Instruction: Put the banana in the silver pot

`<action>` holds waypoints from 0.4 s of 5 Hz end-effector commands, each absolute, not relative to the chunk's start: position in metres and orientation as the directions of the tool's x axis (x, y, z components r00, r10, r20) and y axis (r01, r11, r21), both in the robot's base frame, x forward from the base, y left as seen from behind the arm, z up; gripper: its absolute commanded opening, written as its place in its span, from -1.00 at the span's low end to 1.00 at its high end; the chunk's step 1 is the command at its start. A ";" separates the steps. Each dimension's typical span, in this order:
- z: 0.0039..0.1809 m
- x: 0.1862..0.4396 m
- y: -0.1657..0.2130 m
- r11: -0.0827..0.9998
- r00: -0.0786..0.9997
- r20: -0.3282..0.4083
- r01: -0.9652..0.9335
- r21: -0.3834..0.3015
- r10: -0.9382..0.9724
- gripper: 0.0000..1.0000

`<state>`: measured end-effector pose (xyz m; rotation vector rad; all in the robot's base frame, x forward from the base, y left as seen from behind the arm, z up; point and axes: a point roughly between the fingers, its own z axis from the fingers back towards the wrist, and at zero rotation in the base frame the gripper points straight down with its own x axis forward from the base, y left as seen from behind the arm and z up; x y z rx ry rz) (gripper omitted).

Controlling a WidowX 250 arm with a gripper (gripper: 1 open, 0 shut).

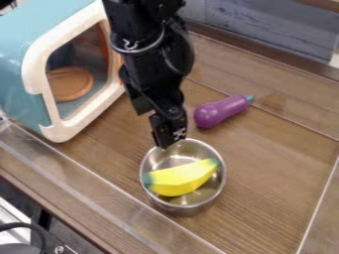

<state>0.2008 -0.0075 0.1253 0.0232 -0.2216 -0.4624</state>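
Note:
The bright yellow banana (183,178) lies inside the silver pot (208,195), a small shiny steel pan near the table's front edge. My black gripper (165,130) hangs just above the pot's back-left rim, pointing down. Its fingers stand open with nothing between them.
A teal-and-cream toy microwave (59,69) stands at the back left, its door window facing the arm. A purple toy eggplant (221,109) lies on the wooden tabletop (284,169) to the right of the arm. The table's front edge runs close below the pot.

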 end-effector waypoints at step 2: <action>0.134 0.207 -0.012 0.888 0.858 0.235 0.455 0.064 -0.456 1.00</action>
